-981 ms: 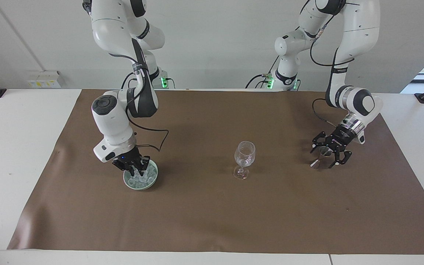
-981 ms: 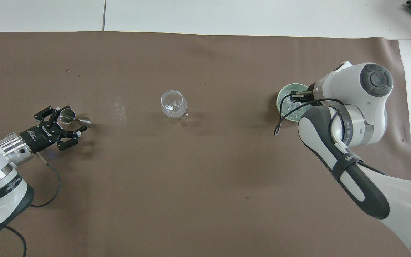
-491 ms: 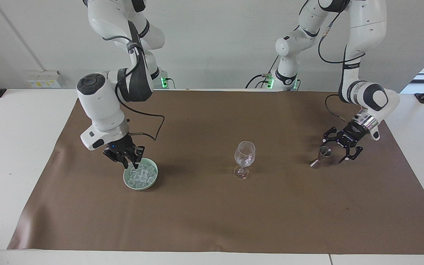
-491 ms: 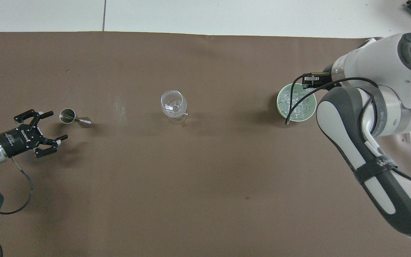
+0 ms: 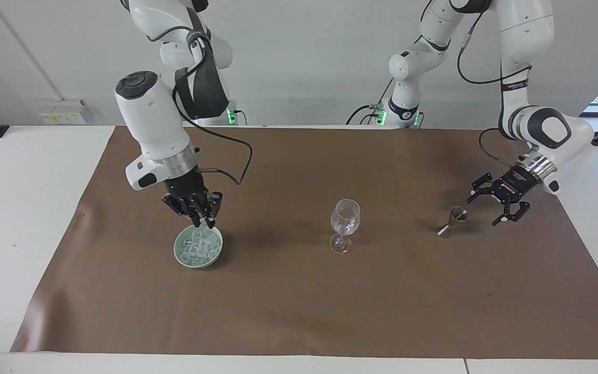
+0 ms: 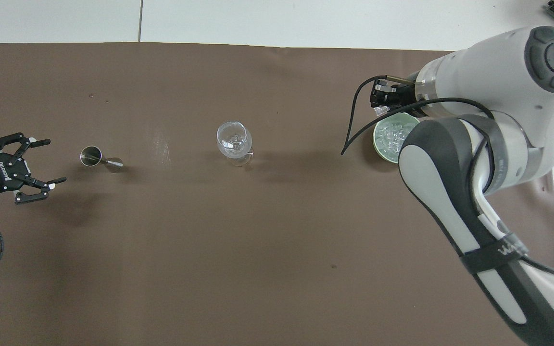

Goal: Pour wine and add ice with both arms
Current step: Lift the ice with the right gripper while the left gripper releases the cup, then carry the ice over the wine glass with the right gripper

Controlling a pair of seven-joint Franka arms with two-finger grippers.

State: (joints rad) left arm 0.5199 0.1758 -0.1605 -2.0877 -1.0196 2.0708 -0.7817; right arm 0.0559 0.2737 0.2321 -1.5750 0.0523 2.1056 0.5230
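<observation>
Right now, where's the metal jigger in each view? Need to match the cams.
Facing view: the jigger stands on the brown mat toward the left arm's end, beside the open left gripper, apart from it.
Overhead view: the jigger sits at the picture's left part, with the left gripper beside it.
Shared landmark: the wine glass, mid-table.

white wall (image 5: 299,62), white table (image 5: 29,208), brown mat (image 5: 299,301)

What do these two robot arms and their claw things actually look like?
Both arms are glossy white, rounded segments with dark grey joint bands and round grey joint caps. Loose black cables run along them. Below a silvery metal ring, each end effector, left and right, is black linkage with small white lettering.
</observation>
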